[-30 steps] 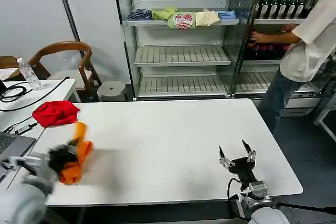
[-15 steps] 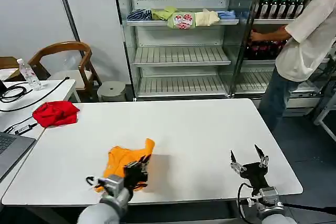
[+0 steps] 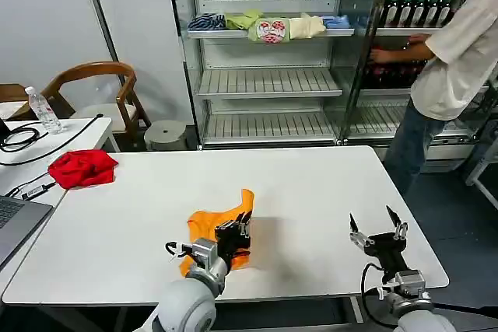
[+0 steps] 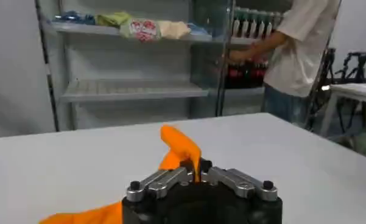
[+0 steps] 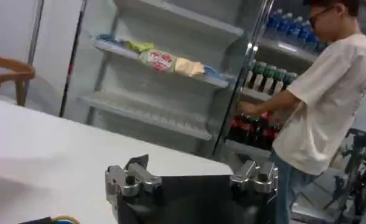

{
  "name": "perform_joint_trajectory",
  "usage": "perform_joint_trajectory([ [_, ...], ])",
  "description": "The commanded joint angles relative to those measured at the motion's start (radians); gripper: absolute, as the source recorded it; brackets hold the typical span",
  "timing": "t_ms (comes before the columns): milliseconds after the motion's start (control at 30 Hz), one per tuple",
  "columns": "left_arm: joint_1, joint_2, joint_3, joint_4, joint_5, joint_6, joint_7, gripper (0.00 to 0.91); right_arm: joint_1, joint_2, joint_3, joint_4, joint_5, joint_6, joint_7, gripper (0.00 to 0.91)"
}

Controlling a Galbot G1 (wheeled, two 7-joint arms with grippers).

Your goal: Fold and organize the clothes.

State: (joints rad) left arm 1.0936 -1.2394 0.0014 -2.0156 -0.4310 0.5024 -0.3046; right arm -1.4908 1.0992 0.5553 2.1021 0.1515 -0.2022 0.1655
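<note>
My left end effector (image 3: 235,232) is clamped on the orange T-shirt (image 3: 216,228), which sits bunched on the white bench (image 3: 311,184) near its front edge, well apart from the red cloth (image 3: 82,167) at the far left corner. In the left wrist view my fingers (image 4: 170,178) are pinched together with a peak of orange fabric (image 4: 181,146) rising from between them, so I judge the hold is on a fold, not on a single layer. My right end effector (image 3: 379,232) hovers spread wide near the front right corner of the bench, well to the right of the shirt and holding nothing. To do this step well, I should set the shirt down toward the bench's middle, let the cloth spread flat instead of heaping, and bring the right side in to pin or pull an opposite edge so the fabric opens evenly before any fold.
</note>
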Motion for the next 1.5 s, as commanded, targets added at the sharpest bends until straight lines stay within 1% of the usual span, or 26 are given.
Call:
perform_joint_trajectory([
  [33,-0.057,-0.055,0.046,0.027,-0.081,-0.066,0.026,0.907,0.035,-0.008,0.020,0.001,0.032,-0.005,-0.007,0.907],
  [167,-0.068,-0.046,0.020,-0.018,-0.139,-0.159,0.119,0.907,0.086,-0.005,-0.007,-0.022,0.033,-0.010,-0.015,0.907],
  [233,-0.104,-0.036,-0.007,-0.041,-0.158,-0.182,0.155,0.907,0.123,-0.006,-0.027,-0.044,0.033,-0.009,-0.026,0.907],
  [333,-0.128,0.042,-0.117,-0.080,-0.182,-0.219,0.172,0.907,0.182,0.001,-0.068,-0.094,0.025,0.024,-0.043,0.907],
  [400,-0.115,0.133,-0.198,-0.054,-0.139,-0.276,0.200,0.907,0.213,0.006,-0.087,-0.126,0.011,0.020,-0.048,0.907],
  [433,-0.101,0.174,-0.252,-0.018,-0.102,-0.322,0.237,0.907,0.236,0.009,-0.097,-0.143,0.011,0.021,-0.046,0.907],
  [467,-0.072,0.230,-0.335,0.040,-0.029,-0.364,0.293,0.907,0.257,0.015,-0.109,-0.162,0.012,0.032,-0.047,0.907],
  [500,-0.051,0.247,-0.380,0.063,-0.006,-0.396,0.312,0.907,0.264,0.020,-0.114,-0.170,0.012,0.040,-0.048,0.907],
  [567,0.008,0.290,-0.496,0.162,0.022,-0.454,0.375,0.907,0.300,0.032,-0.144,-0.206,0.013,0.065,-0.047,0.907],
  [600,0.029,0.297,-0.535,0.188,0.033,-0.475,0.388,0.907,0.310,0.035,-0.152,-0.216,0.013,0.064,-0.045,0.907],
  [667,0.076,0.300,-0.580,0.214,0.053,-0.502,0.395,0.907,0.333,0.043,-0.178,-0.240,0.014,0.064,-0.038,0.907],
  [767,0.120,0.282,-0.602,0.214,0.096,-0.518,0.393,0.907,0.352,0.051,-0.204,-0.256,0.012,0.064,-0.033,0.907],
  [867,0.131,0.264,-0.610,0.220,0.121,-0.524,0.385,0.907,0.361,0.057,-0.213,-0.256,0.010,0.063,-0.029,0.907],
  [1033,0.148,0.251,-0.615,0.210,0.150,-0.523,0.363,0.907,0.357,0.054,-0.195,-0.253,0.011,0.063,-0.027,0.907],
  [1200,0.161,0.238,-0.612,0.189,0.151,-0.516,0.350,0.907,0.339,0.048,-0.170,-0.237,0.022,0.065,-0.037,0.907],
  [1267,0.165,0.232,-0.609,0.185,0.152,-0.517,0.347,0.907,0.338,0.045,-0.163,-0.231,0.010,0.066,-0.028,0.907],
  [1333,0.172,0.228,-0.607,0.179,0.154,-0.519,0.346,0.907,0.337,0.046,-0.148,-0.237,-0.078,0.076,-0.032,0.907],
  [1500,0.174,0.230,-0.604,0.173,0.155,-0.517,0.338,0.907,0.331,0.051,-0.149,-0.234,-0.088,0.091,-0.033,0.907],
])
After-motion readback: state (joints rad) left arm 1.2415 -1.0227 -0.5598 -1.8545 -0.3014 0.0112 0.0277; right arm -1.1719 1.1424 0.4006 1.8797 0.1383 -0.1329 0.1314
